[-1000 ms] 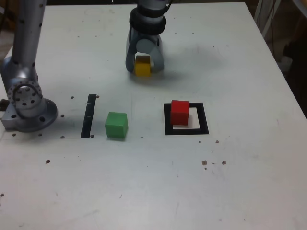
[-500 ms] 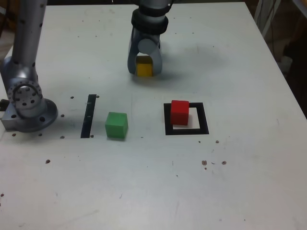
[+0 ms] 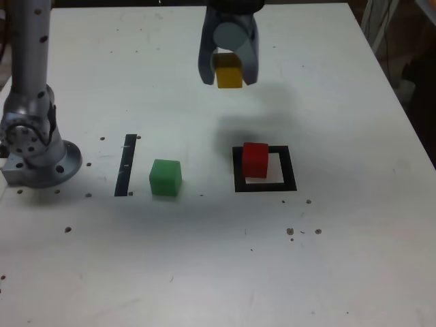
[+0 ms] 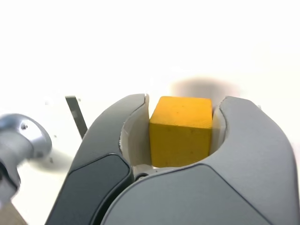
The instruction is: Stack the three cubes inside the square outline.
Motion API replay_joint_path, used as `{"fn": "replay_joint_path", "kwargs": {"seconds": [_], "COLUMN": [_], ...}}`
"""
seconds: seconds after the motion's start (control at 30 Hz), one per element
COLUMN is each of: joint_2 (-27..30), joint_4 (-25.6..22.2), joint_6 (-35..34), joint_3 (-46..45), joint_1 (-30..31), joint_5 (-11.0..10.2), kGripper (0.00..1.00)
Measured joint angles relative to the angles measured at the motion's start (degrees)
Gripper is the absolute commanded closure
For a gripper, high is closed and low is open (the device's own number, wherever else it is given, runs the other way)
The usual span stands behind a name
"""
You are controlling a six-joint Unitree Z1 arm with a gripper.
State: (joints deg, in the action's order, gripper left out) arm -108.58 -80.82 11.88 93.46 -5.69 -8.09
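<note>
Yellow cube [image 3: 229, 76] held off the table

The gripper [image 3: 228, 73] clamps it at the far side; red cube [image 3: 256, 160] sits in the square outline's [image 3: 266, 185] left part, green cube [image 3: 165, 178] further left in the exterior view

Three cubes counted: one yellow cube [image 3: 229, 73] upper centre of frame, one red cube [image 3: 255, 159] centre right, one green cube [image 3: 165, 178] centre left. One square outline [image 3: 289, 178]. One thin black strip [image 3: 126, 165]. One gripper [image 3: 229, 76].
</note>
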Motion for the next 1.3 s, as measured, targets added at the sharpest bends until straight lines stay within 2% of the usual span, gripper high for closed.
{"fn": "replay_joint_path", "kwargs": {"seconds": [0.13, 0.33, 0.57, 1.3], "joint_2": [-1.5, -6.1, -6.9, -10.0], "joint_4": [-2.1, -0.7, 1.3, 4.4], "joint_6": [-5.5, -8.9, -10.8, -9.7], "joint_3": [2.2, 1.4, 0.8, 1.0], "joint_1": [4.6, 8.6, 11.2, 11.4], "joint_5": [3.3, 5.7, 5.9, 5.6], "kGripper": [0.83, 0.83, 0.83, 0.8]}}
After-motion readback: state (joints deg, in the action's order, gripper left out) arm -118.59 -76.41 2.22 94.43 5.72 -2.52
